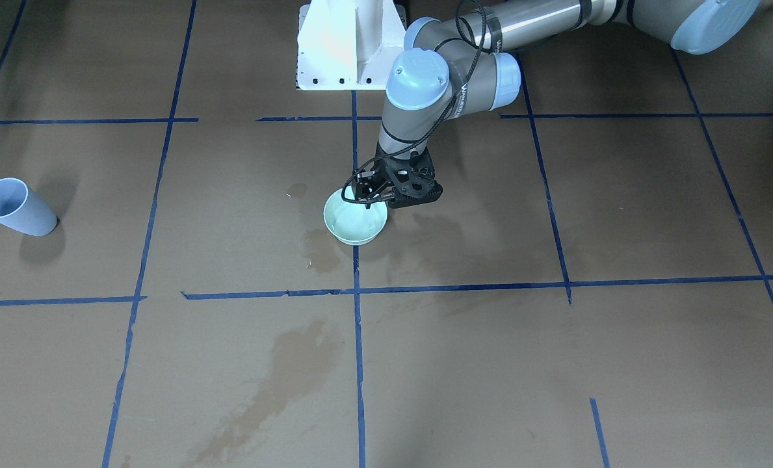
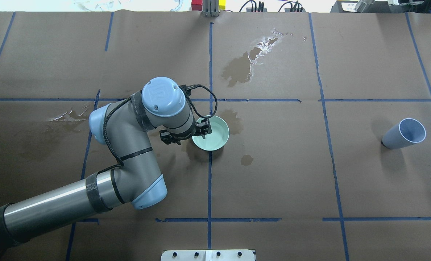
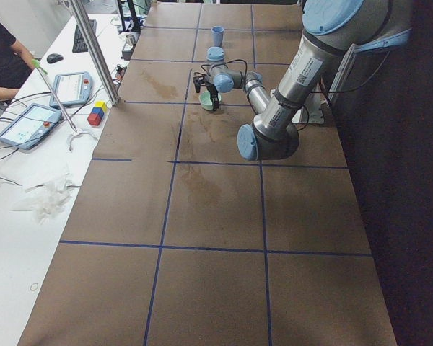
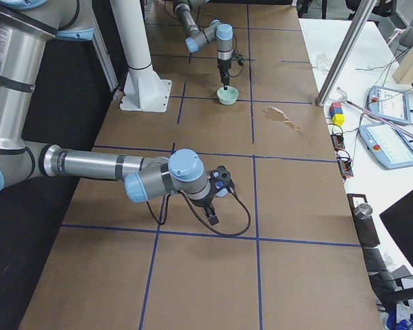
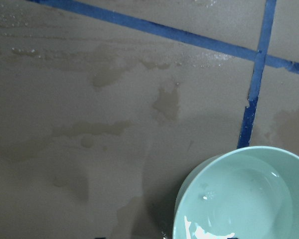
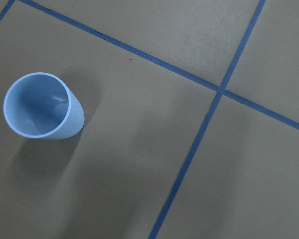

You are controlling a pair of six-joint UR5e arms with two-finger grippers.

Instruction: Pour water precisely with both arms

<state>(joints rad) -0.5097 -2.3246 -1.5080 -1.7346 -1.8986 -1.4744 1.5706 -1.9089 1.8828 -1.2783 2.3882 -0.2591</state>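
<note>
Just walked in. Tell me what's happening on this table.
The left arm is over the middle of the brown paper-covered table, its fingers at the rim of a mint-green round bowl holding a little clear water; whether they grip it is unclear. A pale blue plastic cup stands alone far to the robot's right, the right arm above that end, not touching it. Damp stains mark the paper.
</note>
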